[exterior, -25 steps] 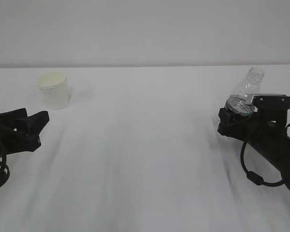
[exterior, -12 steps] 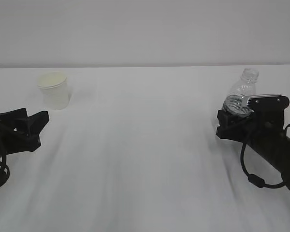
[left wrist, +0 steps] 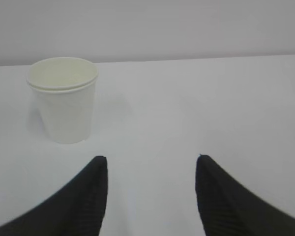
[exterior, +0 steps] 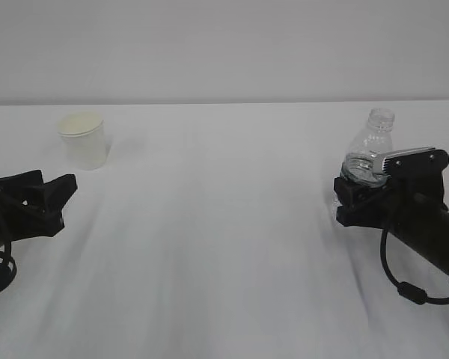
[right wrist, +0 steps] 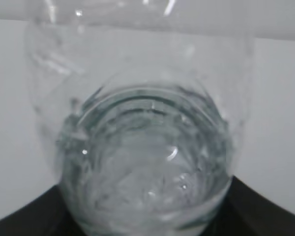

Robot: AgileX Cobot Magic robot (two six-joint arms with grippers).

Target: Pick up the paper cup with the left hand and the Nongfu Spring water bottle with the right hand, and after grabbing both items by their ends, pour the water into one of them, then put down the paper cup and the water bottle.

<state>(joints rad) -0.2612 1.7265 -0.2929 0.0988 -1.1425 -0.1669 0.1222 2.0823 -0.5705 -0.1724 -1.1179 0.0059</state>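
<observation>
R black gripper [exterior: 352, 196] clamps small clear ribbed plastic bottle [exterior: 368, 149] low, near upright, so water stays in. L black gripper [left wrist: 151, 172] jaws wide, empty, short of cream-white tapered paper cup [left wrist: 63, 100].

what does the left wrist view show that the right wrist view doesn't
Only the left wrist view shows the paper cup, standing upright on the table, apart from the left claw, whose two dark fingers stand spread with nothing between them. Only the right wrist view shows the water bottle, filling the frame, clear liquid in its lower part, dark claw parts at the bottom corners. Both share the white table and the pale wall behind it.
</observation>
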